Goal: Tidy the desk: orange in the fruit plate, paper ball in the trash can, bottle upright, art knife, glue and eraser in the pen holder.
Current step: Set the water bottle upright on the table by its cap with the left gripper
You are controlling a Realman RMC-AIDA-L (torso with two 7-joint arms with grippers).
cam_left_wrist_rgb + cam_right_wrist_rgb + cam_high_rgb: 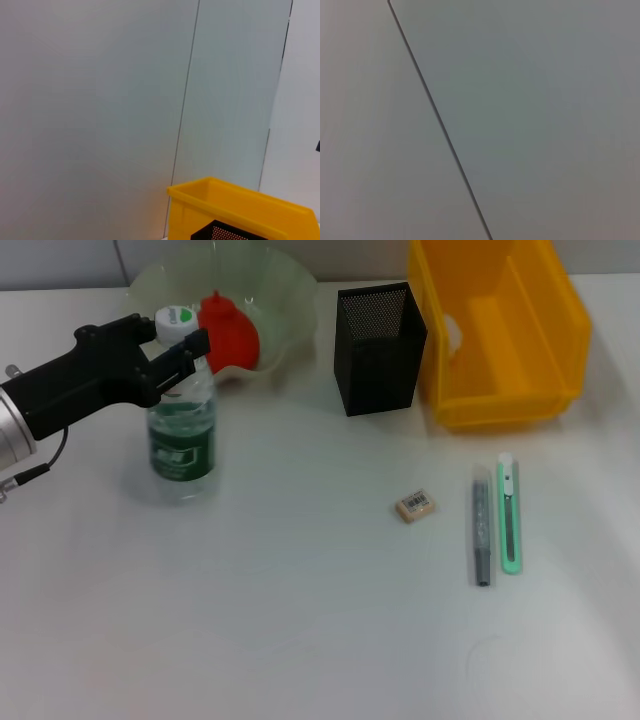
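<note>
A clear bottle (182, 435) with a green label and white cap stands upright on the table at the left. My left gripper (183, 362) reaches in from the left and is shut on the bottle's neck just under the cap. The orange (230, 332) lies in the pale green fruit plate (285, 300) behind the bottle. The black mesh pen holder (378, 348) stands at centre back. The eraser (415, 506), grey glue stick (481, 530) and green art knife (510, 515) lie on the table at the right. A white lump, likely the paper ball (452, 333), shows inside the yellow trash can (520, 405).
The white table (300, 640) stretches wide in front. The left wrist view shows a grey wall, the yellow trash can's rim (240, 200) and the pen holder's top (225, 232). The right wrist view shows only a bare wall.
</note>
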